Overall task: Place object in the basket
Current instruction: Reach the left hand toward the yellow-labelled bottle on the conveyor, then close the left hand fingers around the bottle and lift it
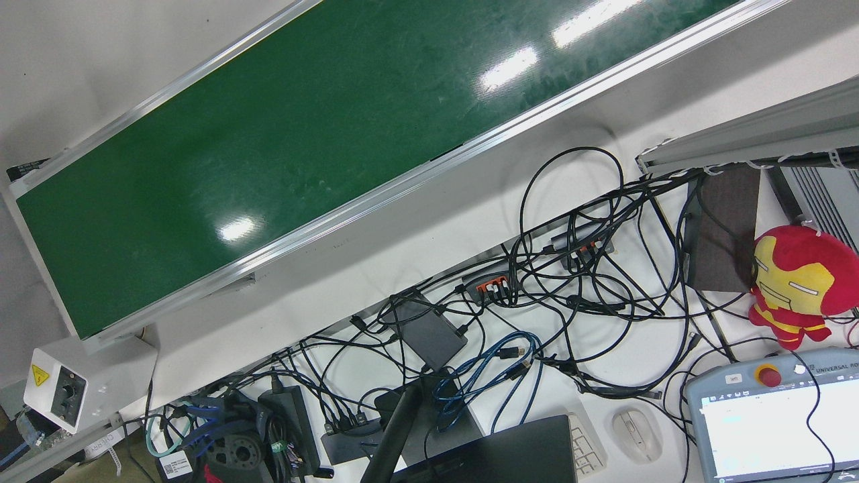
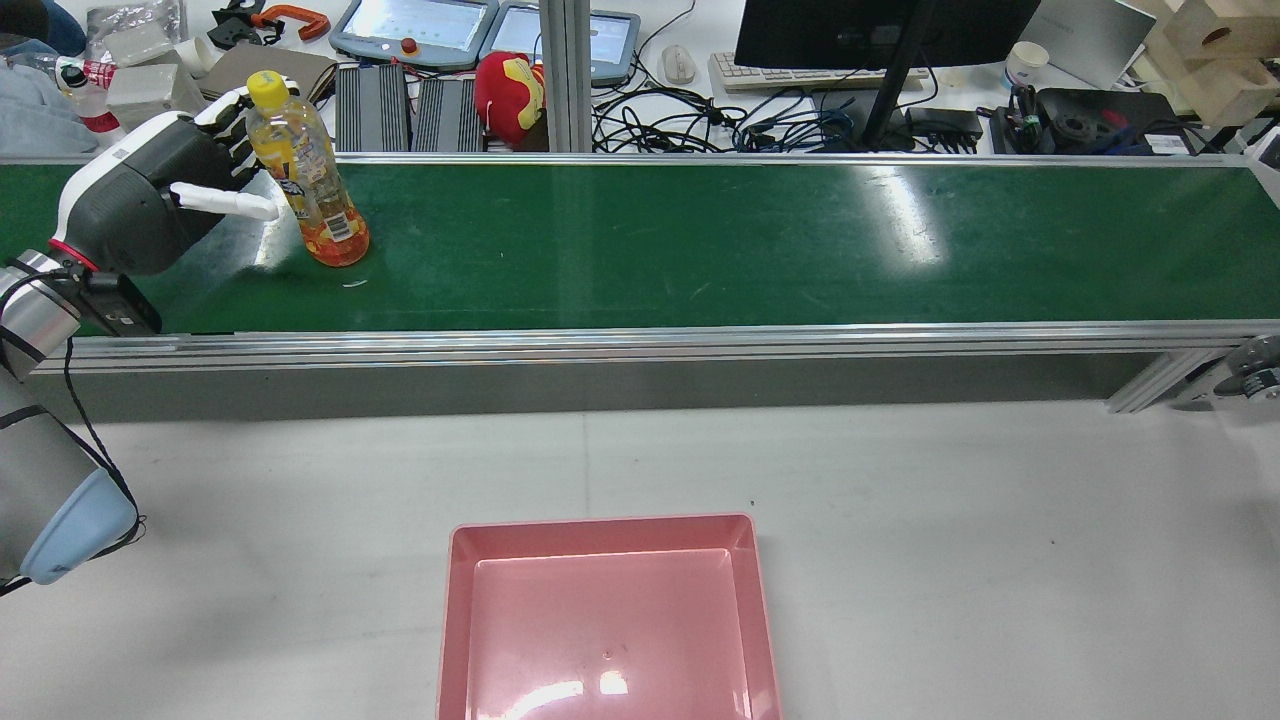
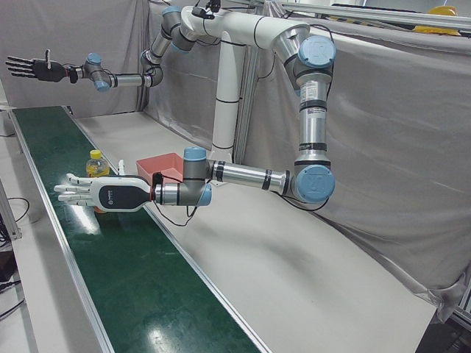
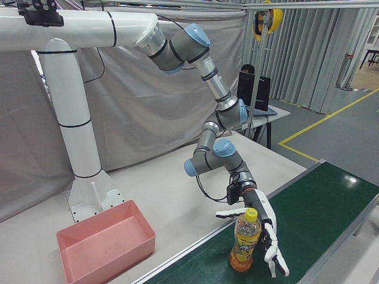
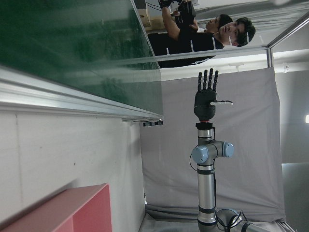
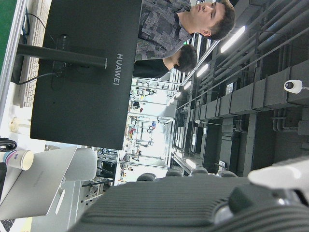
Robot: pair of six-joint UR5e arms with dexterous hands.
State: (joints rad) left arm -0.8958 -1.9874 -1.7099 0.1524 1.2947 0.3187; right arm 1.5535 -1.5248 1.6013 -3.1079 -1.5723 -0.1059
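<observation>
Fingers (image 2: 225, 201) of the left hand (image 2: 150, 195) are spread wide and extended, with one digit reaching toward the label of the orange-drink bottle (image 2: 310, 170) and the rest flanking its far side; whether any of them touches the bottle cannot be told. The bottle, yellow-capped, stands upright on the green conveyor belt (image 2: 700, 240) near its left end in the rear view. The left arm (image 3: 235, 176) lies low and nearly level across the belt's edge. The right hand (image 3: 33, 68) hangs high beyond the far end of the belt, well apart from the bottle, fingers splayed and empty. The pink basket (image 2: 610, 620) sits on the grey table on the robot's side of the belt, with nothing in it.

Step in hand, as judged: the approach before grasping. The next move calls for closing the fingers around the bottle's body without tipping it, then lifting and carrying it back over the belt rail to the basket.
</observation>
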